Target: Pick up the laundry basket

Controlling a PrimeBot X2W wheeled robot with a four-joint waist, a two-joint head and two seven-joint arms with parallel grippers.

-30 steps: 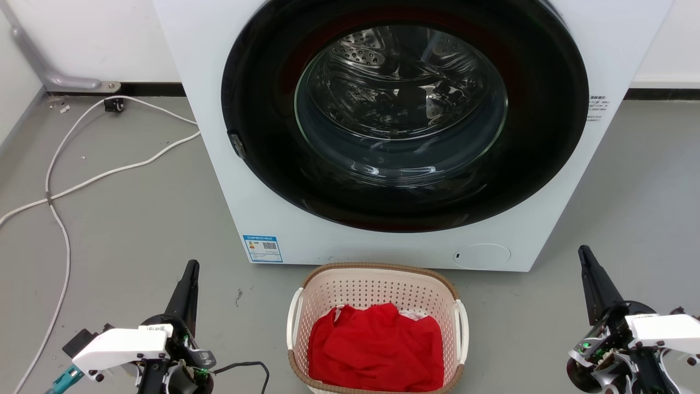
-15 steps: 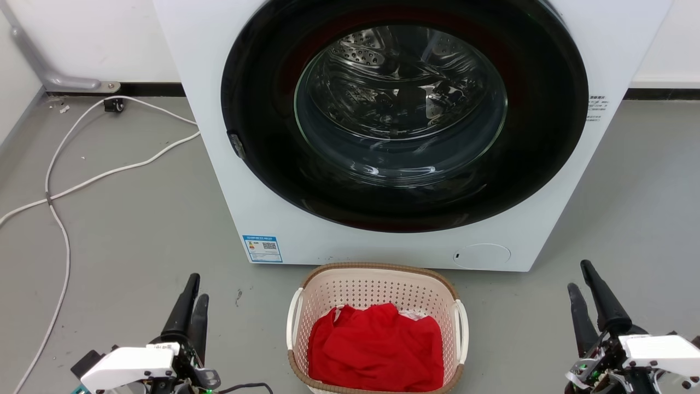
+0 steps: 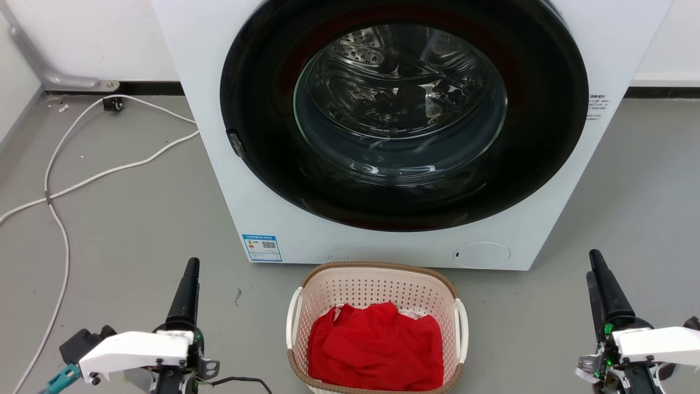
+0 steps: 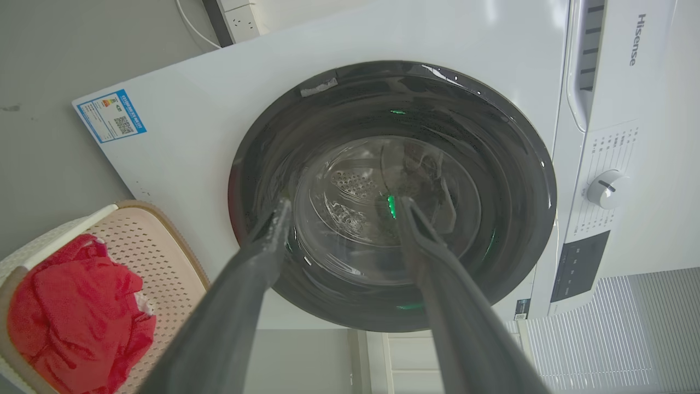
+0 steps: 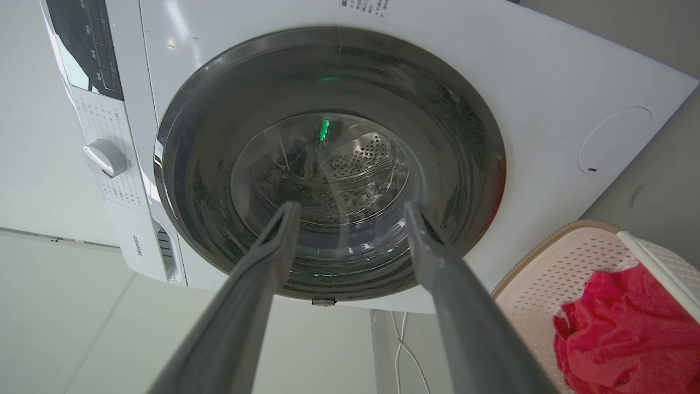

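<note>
The laundry basket (image 3: 377, 285) sits on the grey floor (image 3: 136, 230) at the near centre, just in front of the washing machine (image 3: 219, 180) and slightly apart from its white front panel. Inside the basket lies a crumpled red cloth (image 3: 377, 350) that covers most of the bottom, with a sliver of pale fabric (image 3: 411, 314) at its far right edge. The machine's round glass door is closed, and the steel drum (image 3: 399, 93) behind it looks bare (reflections make this hard to judge).

The left end effector (image 3: 188, 273) hangs to the left of the basket, well apart from its white left handle (image 3: 292, 317). The right end effector (image 3: 593, 267) hangs to the right, farther still from the right handle (image 3: 462, 328). Both point toward the machine. In each wrist view the two dark fingers stand spread with nothing between them — neither touches the basket. A white cable (image 3: 109, 174) trails over the floor at the far left.
</note>
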